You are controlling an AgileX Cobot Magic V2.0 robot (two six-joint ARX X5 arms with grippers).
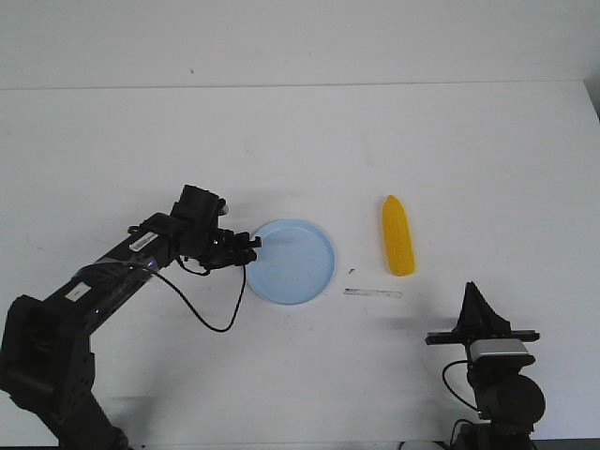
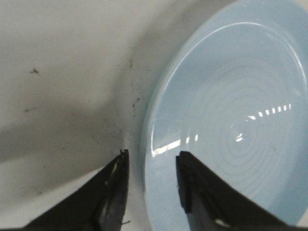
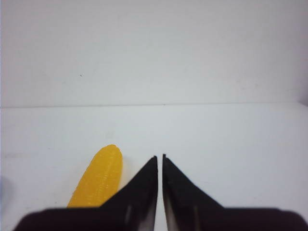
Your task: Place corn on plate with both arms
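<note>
The pale blue plate [image 1: 295, 262] lies flat at the table's middle. The yellow corn [image 1: 397, 247] lies on the table to its right, apart from it, pointed end away from me. My left gripper [image 1: 251, 246] is at the plate's left rim. In the left wrist view [image 2: 153, 154] its jaws are apart and straddle the rim, one finger over the plate [image 2: 231, 110], the other over the table. My right gripper [image 1: 472, 289] is shut and empty near the front edge, nearer me than the corn. The corn [image 3: 98, 180] shows beside the closed tips [image 3: 160, 156].
A thin pale strip [image 1: 372, 292] lies on the white table between the plate and the right arm. The left arm's black cable [image 1: 211, 319] hangs in a loop over the table. The table's back edge [image 1: 300, 86] meets a white wall.
</note>
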